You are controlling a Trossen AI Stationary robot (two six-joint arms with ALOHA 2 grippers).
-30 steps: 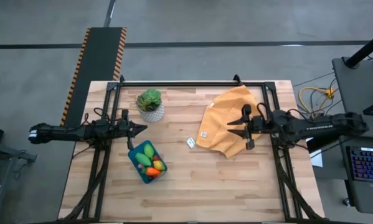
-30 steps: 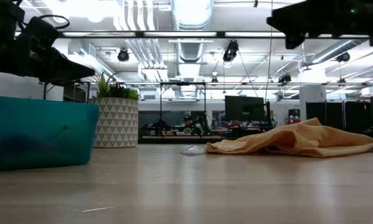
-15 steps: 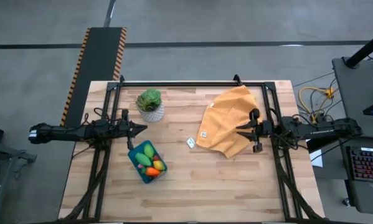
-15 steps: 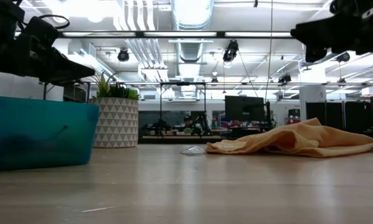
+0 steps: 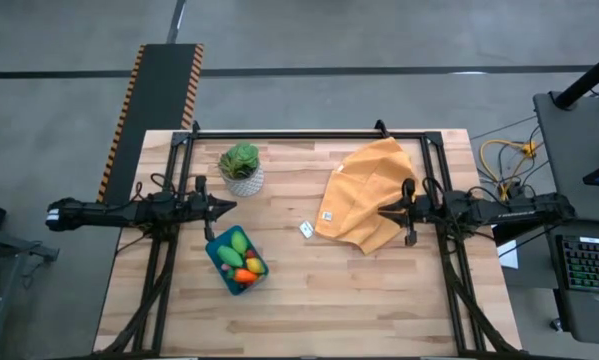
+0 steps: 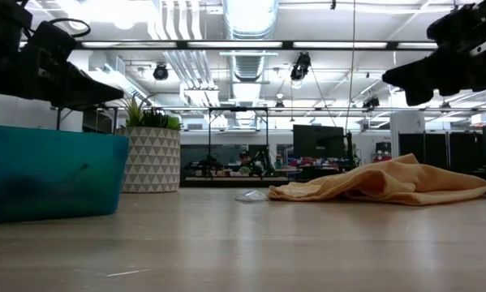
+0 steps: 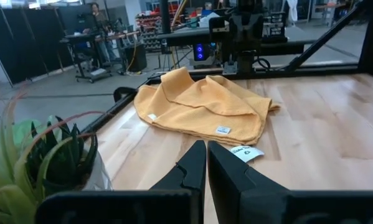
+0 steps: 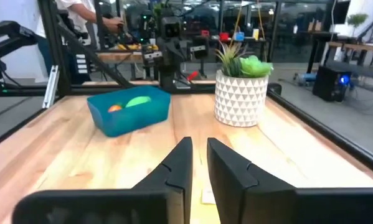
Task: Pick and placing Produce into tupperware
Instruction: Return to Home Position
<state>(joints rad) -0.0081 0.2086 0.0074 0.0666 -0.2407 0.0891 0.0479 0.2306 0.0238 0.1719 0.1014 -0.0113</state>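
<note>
Left gripper (image 7: pixel 206 147) together; right gripper (image 8: pixel 198 143) nearly together; tupperware (image 8: pixel 133 117) holds Produce (image 5: pixel 239 244), partly hidden.

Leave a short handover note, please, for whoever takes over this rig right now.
Left claw: shut, empty, raised beside the tupperware.
Right claw: all but shut, empty, above the orange cloth.
Produce: every piece in view lies in the tupperware; none shows elsewhere on the table.
Done: packing, as far as can be seen.
Left: probably only parking both arms.
</note>
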